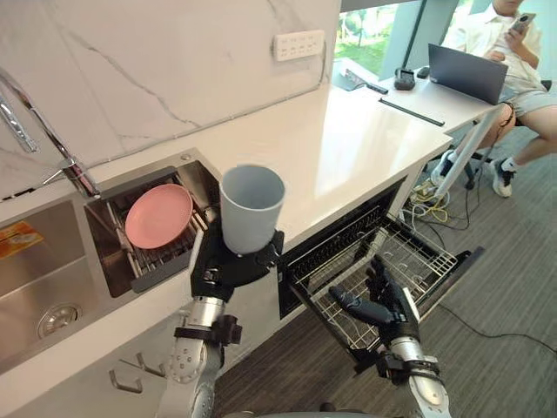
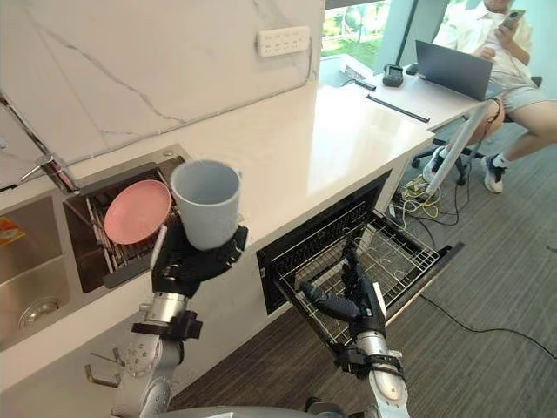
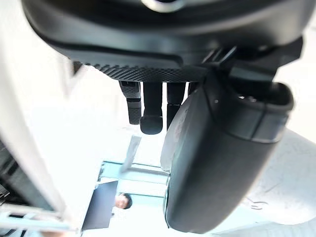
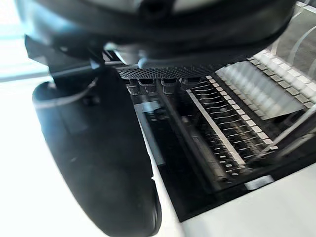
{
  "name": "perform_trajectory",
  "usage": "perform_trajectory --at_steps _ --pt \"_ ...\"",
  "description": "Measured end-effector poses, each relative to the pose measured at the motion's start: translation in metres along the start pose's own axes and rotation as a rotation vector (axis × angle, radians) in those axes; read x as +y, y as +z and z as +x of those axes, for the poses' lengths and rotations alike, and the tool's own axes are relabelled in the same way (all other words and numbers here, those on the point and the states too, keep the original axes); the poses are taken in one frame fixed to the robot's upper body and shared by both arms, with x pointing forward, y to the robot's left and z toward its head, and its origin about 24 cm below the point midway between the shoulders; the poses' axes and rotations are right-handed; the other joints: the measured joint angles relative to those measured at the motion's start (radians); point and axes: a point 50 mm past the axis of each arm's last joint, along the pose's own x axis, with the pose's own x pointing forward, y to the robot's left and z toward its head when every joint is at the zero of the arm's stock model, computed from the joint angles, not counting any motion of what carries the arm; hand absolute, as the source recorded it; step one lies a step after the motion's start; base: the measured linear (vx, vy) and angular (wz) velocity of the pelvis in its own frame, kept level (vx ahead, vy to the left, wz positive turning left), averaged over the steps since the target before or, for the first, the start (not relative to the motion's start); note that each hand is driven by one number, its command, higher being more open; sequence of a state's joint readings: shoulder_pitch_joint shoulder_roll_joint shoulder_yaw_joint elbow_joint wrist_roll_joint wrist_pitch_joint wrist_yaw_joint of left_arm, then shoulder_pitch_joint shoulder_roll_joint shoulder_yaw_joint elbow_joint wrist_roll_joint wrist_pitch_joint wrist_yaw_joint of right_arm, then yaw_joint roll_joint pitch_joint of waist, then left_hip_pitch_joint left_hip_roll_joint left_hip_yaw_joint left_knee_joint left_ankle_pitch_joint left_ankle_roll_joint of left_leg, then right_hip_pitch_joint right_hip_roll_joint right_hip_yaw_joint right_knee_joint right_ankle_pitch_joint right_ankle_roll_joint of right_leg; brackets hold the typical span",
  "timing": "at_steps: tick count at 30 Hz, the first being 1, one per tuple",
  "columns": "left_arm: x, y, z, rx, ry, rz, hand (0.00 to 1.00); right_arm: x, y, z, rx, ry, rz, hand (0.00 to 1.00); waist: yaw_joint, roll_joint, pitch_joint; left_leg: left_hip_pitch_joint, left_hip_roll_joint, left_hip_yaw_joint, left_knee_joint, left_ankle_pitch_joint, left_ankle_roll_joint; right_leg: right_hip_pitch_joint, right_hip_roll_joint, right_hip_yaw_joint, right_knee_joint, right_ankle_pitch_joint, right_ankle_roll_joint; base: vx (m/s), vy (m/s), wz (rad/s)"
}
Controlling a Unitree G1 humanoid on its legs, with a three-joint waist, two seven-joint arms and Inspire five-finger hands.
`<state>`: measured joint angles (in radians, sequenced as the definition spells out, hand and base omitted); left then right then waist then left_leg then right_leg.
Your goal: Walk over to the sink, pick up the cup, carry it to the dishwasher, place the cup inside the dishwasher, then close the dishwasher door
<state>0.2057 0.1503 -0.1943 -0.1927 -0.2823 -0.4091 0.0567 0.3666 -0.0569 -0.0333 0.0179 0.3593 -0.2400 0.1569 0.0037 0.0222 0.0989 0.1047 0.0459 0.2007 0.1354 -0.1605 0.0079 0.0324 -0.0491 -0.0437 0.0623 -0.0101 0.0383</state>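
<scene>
You find the cup upright in the left hand above the worktop's front edge, just right of the plate in the sink's right compartment. Below, further right, the dishwasher rack sits pulled out, with the right hand over it.

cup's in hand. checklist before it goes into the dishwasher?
1. Left hand grips cup: ok, upright.
2. Cup empty: cannot tell, bottom hidden.
3. Dishwasher open: ok.
4. Rack pulled out: ok.
5. Right hand off rack: not ok, open, hovering over it.
6. Cup over rack: not ok, above counter edge.
</scene>
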Motion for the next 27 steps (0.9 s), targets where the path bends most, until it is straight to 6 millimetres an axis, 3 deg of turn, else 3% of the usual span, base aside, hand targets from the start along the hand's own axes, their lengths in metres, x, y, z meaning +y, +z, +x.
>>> perform_trajectory --at_steps 8,15,21,27 --pt "0.000 0.003 0.012 -0.051 0.078 0.118 0.00 0.028 0.030 0.006 -0.159 0.223 0.045 1.00 -0.007 0.000 -0.003 0.001 -0.008 0.013 -0.001 0.000 0.001 -0.001 0.006 0.016 -0.016 0.014 0.005 -0.01 0.008 -0.06" --pt "0.002 -0.016 0.017 0.031 0.093 0.172 0.00 0.056 0.042 0.019 -0.213 0.413 0.036 1.00 -0.010 0.002 -0.017 0.009 -0.013 0.016 -0.002 0.002 0.004 0.021 0.004 0.022 -0.055 0.039 0.008 -0.01 0.007 -0.02" --pt "0.002 -0.025 0.016 0.087 0.090 0.175 0.00 0.072 0.058 0.024 -0.279 0.493 0.025 1.00 -0.009 0.002 -0.018 0.009 -0.014 0.016 -0.001 0.005 0.008 0.035 0.003 0.022 -0.086 0.057 0.006 -0.02 0.002 0.00" --pt "-0.014 -0.031 0.014 0.119 0.022 0.144 0.00 0.082 0.064 0.028 -0.306 0.517 0.053 1.00 -0.007 0.001 -0.027 0.008 -0.018 0.011 -0.002 0.005 0.009 0.042 0.000 0.018 -0.097 0.064 0.009 0.00 0.004 0.01"
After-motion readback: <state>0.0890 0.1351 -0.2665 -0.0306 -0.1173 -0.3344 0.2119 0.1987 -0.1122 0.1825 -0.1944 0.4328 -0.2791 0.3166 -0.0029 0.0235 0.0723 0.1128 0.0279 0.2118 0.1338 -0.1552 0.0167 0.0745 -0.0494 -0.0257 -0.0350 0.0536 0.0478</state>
